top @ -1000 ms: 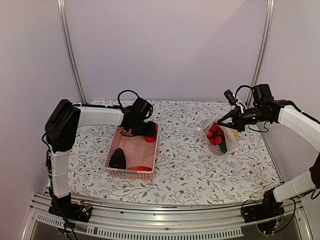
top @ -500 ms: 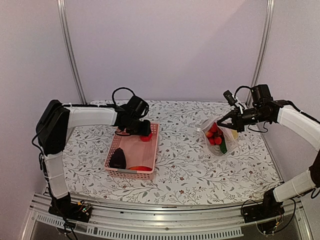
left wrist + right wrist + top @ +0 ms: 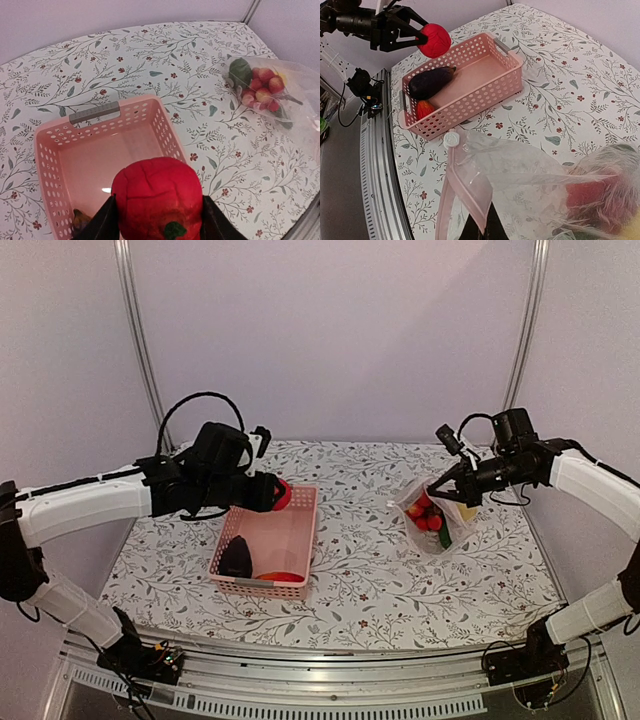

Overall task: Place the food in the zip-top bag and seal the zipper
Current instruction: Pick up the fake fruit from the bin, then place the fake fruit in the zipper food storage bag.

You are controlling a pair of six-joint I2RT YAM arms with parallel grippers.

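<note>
Far left first: the left end effector (image 3: pixel 272 494) is pinching a red tomato (image 3: pixel 283 494) with one finger on each side. The left wrist view shows it really well, with the ribbed red top and the little green stem poking out between the fingers (image 3: pixel 106 221). It's up in the air around the far end of the pink basket (image 3: pixel 262 587), not touching the rim or anything else.

The basket sits on the floral table (image 3: pixel 370 570) and holds two pieces of food. The dark eggplant (image 3: pixel 236 558) lies at the near left end, and an orange-red piece (image 3: pixel 280 577) sits just beside it against the near wall. I can't tell what that second one is; it's mostly hidden behind the lattice.

There's a patch of bare table, then the zip-top bag (image 3: pixel 432 515) on the right, well apart from the basket. Its bottom rests on the table and its top edge is pulled up by the right end effector (image 3: pixel 445 490), which is pressed together on the plastic near the mouth. Inside is a cluster of red pieces (image 3: pixel 425 512), with a green cucumber (image 3: pixel 445 532) under them and something yellow (image 3: pixel 468 510) on the far right.

In the right wrist view the zipper (image 3: pixel 447 200) looks like a faintly pink strip along the mouth, gaping open, with a white slider (image 3: pixel 452 139) at its upper end.
</note>
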